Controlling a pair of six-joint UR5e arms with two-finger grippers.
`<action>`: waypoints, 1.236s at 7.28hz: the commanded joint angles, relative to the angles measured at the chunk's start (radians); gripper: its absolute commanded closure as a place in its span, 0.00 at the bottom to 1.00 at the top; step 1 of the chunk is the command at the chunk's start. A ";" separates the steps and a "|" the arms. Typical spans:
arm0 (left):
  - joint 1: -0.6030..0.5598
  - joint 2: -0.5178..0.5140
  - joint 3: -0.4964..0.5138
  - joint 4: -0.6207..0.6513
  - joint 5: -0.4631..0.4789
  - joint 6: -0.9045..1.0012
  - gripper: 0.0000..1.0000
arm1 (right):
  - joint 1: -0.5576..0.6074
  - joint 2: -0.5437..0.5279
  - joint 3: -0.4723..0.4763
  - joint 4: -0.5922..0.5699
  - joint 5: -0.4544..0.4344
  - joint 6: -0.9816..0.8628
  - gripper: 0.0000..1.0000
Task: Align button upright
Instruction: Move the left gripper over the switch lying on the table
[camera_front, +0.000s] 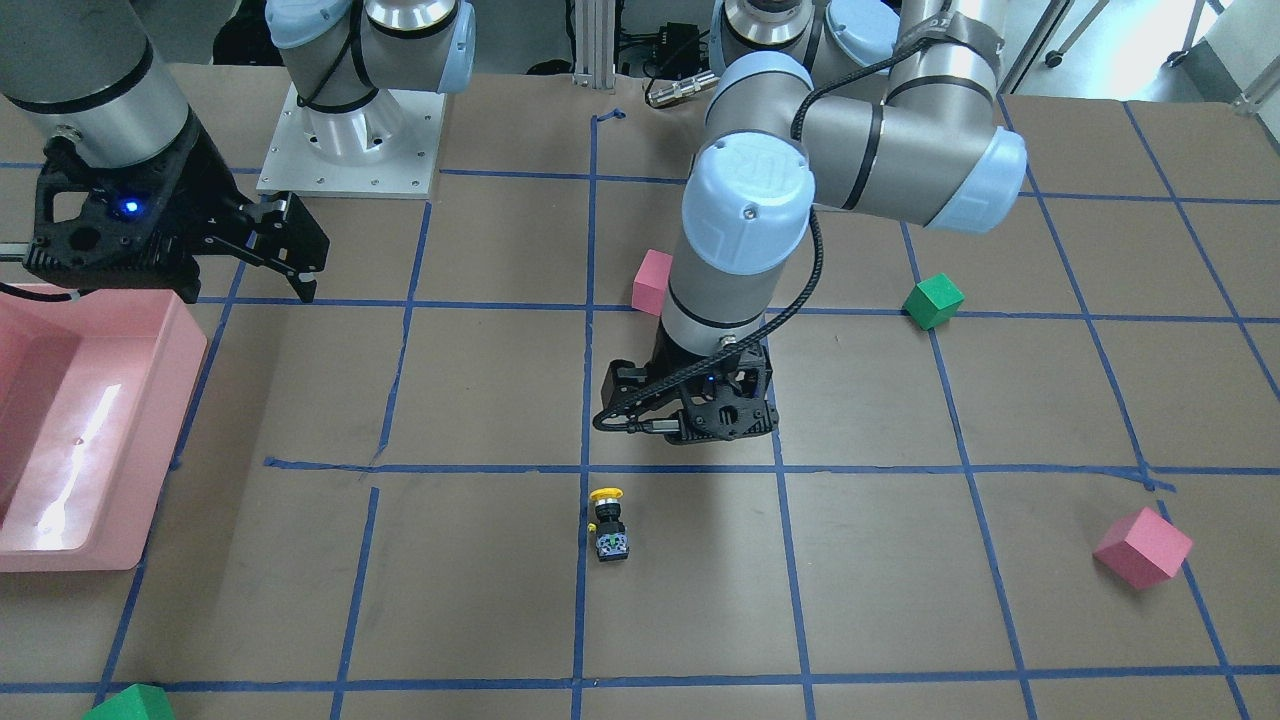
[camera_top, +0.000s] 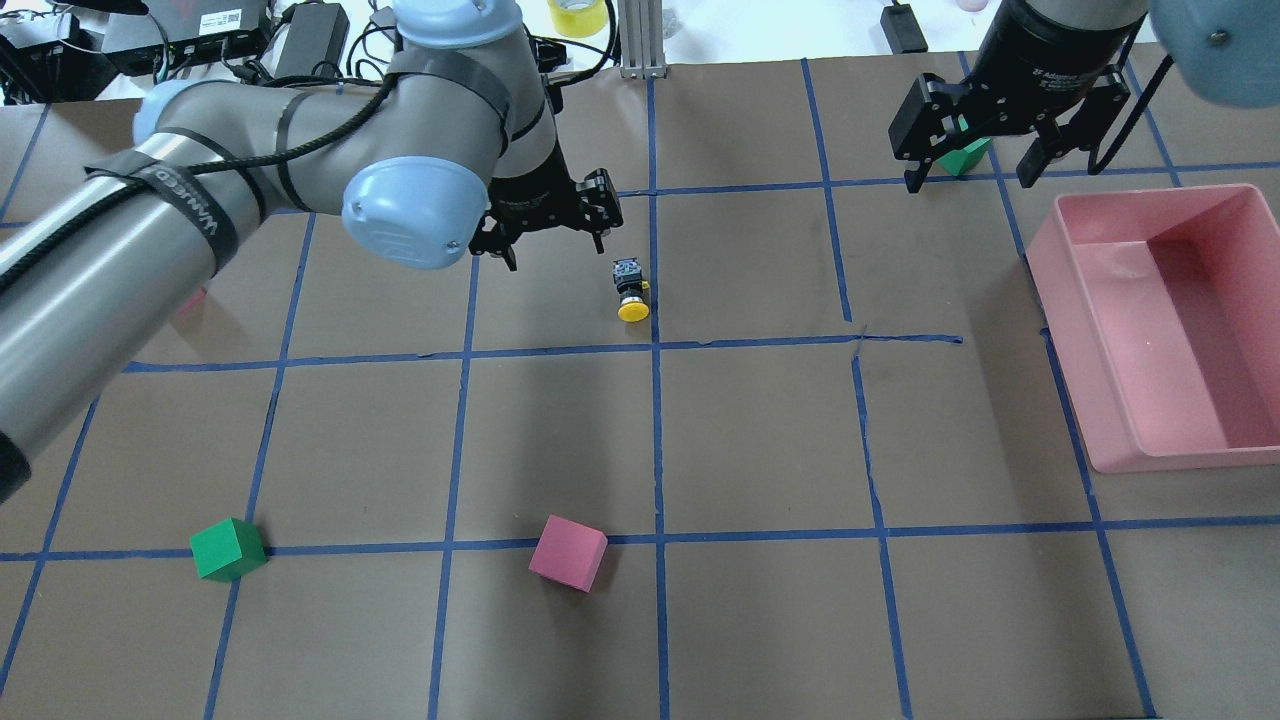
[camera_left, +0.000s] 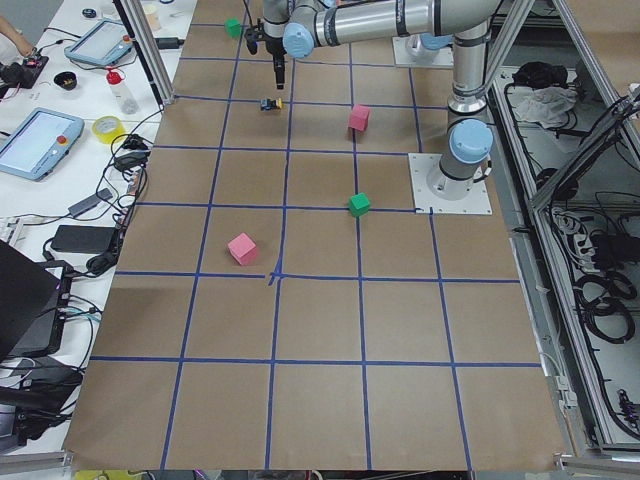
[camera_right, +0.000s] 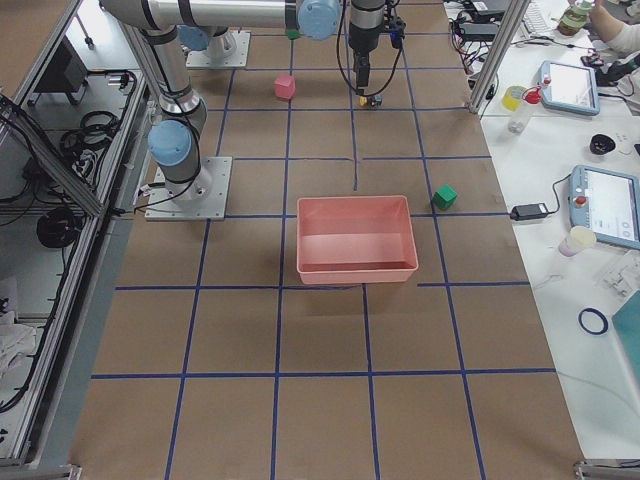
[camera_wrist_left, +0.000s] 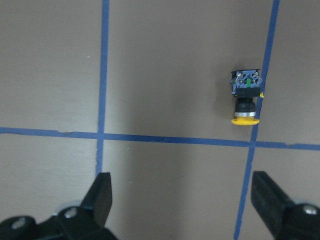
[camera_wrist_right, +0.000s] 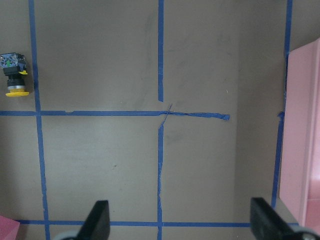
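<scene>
The button (camera_top: 630, 290) lies on its side on the brown table, next to a blue tape line. Its yellow cap points toward the robot and its grey-black base points away. It also shows in the front view (camera_front: 608, 525), the left wrist view (camera_wrist_left: 245, 97) and the right wrist view (camera_wrist_right: 13, 75). My left gripper (camera_top: 555, 245) hangs open and empty above the table, just left of the button and apart from it. Its fingers (camera_wrist_left: 102, 192) stand wide. My right gripper (camera_top: 972, 178) is open and empty, far to the right near the pink bin.
A pink bin (camera_top: 1090, 400) stands at the right. A green cube (camera_top: 965, 155) sits behind my right gripper. A pink cube (camera_top: 568, 552) and a green cube (camera_top: 228, 548) lie nearer the robot. Another pink cube (camera_front: 1143, 546) lies beyond the left arm.
</scene>
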 joint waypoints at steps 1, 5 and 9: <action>-0.078 -0.073 -0.006 0.046 0.005 -0.122 0.00 | 0.001 -0.001 0.000 -0.001 -0.002 -0.001 0.00; -0.087 -0.196 -0.039 0.254 0.005 -0.136 0.00 | 0.001 0.005 0.003 -0.013 0.014 -0.013 0.00; -0.087 -0.267 -0.020 0.319 0.009 -0.124 0.00 | -0.001 0.000 0.002 -0.012 -0.004 -0.008 0.00</action>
